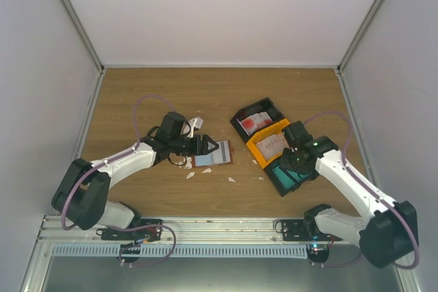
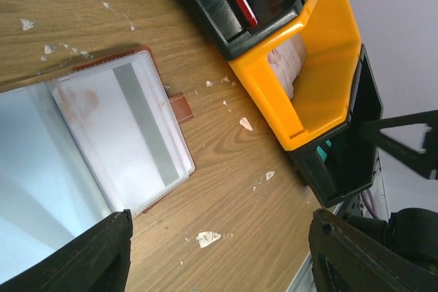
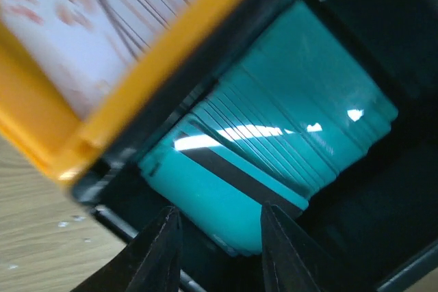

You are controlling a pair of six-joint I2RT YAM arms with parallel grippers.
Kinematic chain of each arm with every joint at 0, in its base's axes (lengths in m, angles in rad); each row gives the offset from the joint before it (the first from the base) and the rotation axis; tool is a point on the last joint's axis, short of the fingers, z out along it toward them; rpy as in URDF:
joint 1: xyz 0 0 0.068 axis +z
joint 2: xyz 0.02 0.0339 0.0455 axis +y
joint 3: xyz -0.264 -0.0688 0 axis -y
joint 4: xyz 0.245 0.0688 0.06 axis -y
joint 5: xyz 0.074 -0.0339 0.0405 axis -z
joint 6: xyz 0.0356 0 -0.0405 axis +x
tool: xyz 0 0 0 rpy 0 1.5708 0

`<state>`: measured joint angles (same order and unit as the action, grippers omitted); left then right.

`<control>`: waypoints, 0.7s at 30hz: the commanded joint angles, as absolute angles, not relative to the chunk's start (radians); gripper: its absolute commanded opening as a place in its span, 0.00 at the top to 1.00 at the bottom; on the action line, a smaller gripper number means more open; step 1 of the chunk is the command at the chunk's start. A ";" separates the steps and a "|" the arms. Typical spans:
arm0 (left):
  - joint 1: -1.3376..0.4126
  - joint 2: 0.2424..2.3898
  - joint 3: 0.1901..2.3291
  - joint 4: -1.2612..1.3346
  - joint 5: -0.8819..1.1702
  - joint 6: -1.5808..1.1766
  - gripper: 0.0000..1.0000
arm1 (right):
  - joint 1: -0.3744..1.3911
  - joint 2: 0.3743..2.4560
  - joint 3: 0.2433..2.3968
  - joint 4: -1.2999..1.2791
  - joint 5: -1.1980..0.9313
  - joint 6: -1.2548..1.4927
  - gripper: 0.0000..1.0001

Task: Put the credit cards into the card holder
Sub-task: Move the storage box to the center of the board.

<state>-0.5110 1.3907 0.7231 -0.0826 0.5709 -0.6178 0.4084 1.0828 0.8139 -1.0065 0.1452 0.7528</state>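
Note:
The card holder [image 1: 213, 155] lies open on the wood, its reddish-brown edge showing around clear sleeves [image 2: 116, 141]. My left gripper [image 1: 209, 147] hovers near its middle, open [image 2: 219, 258], with bare table and a white scrap between the fingers. Teal credit cards [image 3: 274, 135] stand stacked in a black bin [image 1: 287, 181]. My right gripper [image 1: 295, 162] hangs just over them, its jaws [image 3: 220, 251] apart above the nearest card's lower edge and holding nothing. Whitish-pink cards [image 1: 272, 143] fill the yellow bin, and red-and-white cards [image 1: 254, 121] fill the far black bin.
Three bins sit in a diagonal row right of centre: black [image 1: 239, 115], yellow [image 2: 321, 66], black. White torn scraps [image 2: 209, 239] lie scattered on the wood near the holder [image 1: 190, 175]. White walls enclose the table on three sides.

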 commanded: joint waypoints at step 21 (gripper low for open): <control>-0.597 1.569 0.773 0.106 0.654 -0.665 0.33 | 0.321 1.516 0.902 -0.592 0.052 0.467 0.47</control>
<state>-0.5499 1.5101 0.7311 -0.0105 0.6323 -0.6281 0.3374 1.5036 0.9188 -0.6498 0.0937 0.5388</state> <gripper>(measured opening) 0.682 0.519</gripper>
